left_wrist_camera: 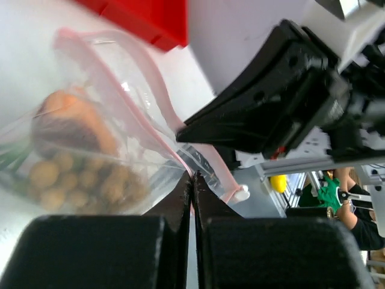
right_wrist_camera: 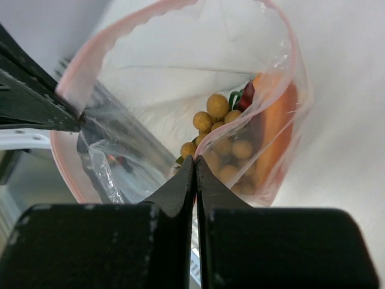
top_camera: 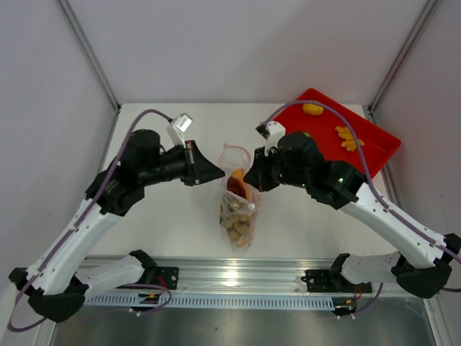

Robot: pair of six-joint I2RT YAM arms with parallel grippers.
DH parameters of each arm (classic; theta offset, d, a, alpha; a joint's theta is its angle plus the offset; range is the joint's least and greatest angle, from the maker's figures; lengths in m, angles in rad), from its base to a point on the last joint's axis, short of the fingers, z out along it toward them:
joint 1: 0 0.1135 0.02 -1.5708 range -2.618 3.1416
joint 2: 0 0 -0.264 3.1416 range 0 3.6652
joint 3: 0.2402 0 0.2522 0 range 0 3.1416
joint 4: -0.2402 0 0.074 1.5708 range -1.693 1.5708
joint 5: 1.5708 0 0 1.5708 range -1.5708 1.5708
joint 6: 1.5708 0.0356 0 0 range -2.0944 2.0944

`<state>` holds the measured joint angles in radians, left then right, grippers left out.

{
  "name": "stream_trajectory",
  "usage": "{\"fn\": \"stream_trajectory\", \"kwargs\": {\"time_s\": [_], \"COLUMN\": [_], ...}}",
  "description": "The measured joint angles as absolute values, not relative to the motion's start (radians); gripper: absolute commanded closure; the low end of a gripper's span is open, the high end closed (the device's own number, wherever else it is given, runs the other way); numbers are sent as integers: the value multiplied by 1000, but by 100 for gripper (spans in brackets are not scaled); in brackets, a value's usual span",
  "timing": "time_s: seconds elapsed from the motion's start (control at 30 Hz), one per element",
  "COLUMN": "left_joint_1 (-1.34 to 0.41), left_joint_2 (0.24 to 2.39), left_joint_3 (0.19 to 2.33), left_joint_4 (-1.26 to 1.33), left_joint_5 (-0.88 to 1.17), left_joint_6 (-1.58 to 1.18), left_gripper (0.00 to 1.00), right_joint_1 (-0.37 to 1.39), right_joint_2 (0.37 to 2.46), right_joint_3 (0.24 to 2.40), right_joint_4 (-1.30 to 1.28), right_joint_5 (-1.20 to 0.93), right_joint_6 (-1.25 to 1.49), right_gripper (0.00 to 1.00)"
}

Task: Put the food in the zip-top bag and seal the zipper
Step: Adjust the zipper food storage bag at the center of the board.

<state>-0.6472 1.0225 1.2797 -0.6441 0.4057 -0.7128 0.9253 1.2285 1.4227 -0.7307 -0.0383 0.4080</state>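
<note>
Both left gripper and right gripper pinch the zip-top bag, upright, mouth up

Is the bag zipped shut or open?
Open. On the zip-top bag, the pink zipper curves in a wide loop, sides apart, and the food shows through the gap.

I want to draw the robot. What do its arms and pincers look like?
Both the left arm and right arm have white lower tubes, black joints and black upper parts. A thin purple cable runs along each. The left pincer and right pincer are black wedges with two flat fingers.
</note>
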Motion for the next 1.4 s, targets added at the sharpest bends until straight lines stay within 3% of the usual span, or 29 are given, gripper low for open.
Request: {"fn": "stream_trajectory", "kwargs": {"time_s": [0.1, 0.23, 0.4, 0.57, 0.73, 1.0, 1.1, 1.17, 1.23, 1.37, 1.4], "left_joint_1": [-647, -646, -614, -570, -568, -553, -538, -530, -519, -495, -490], "left_joint_2": [936, 849, 941, 1006, 960, 890, 956, 977, 989, 1013, 1015], "left_joint_3": [1293, 1159, 996, 1132, 1362, 1172, 1165, 1166, 1176, 1222, 1227], "left_joint_4": [-615, -574, -585, -695, -702, -683, -693, -694, -699, -696, -694], "left_joint_5": [413, 422, 438, 439, 441, 448, 443, 442, 445, 456, 457], "left_joint_6": [-707, -707, -708, -688, -648, -645, -639, -630, -624, -617, -616], "left_gripper": [99, 100, 99, 99, 99, 99, 99, 99, 100, 100, 99], "right_joint_1": [939, 942, 922, 917, 934, 934, 926, 909, 875, 815, 807], "right_joint_2": [1206, 1148, 1180, 1313, 1342, 1294, 1334, 1358, 1365, 1367, 1367], "right_joint_3": [1497, 1470, 1320, 1331, 1505, 1497, 1478, 1476, 1476, 1516, 1534], "right_joint_4": [-708, -671, -608, -638, -673, -625, -632, -633, -633, -660, -665], "right_joint_5": [-43, -50, -88, -99, -95, -95, -96, -107, -123, -136, -136], "right_joint_6": [408, 411, 432, 432, 416, 414, 411, 409, 410, 393, 385], "right_gripper": [100, 100, 100, 100, 100, 100, 92, 79, 56, 36, 36]}}
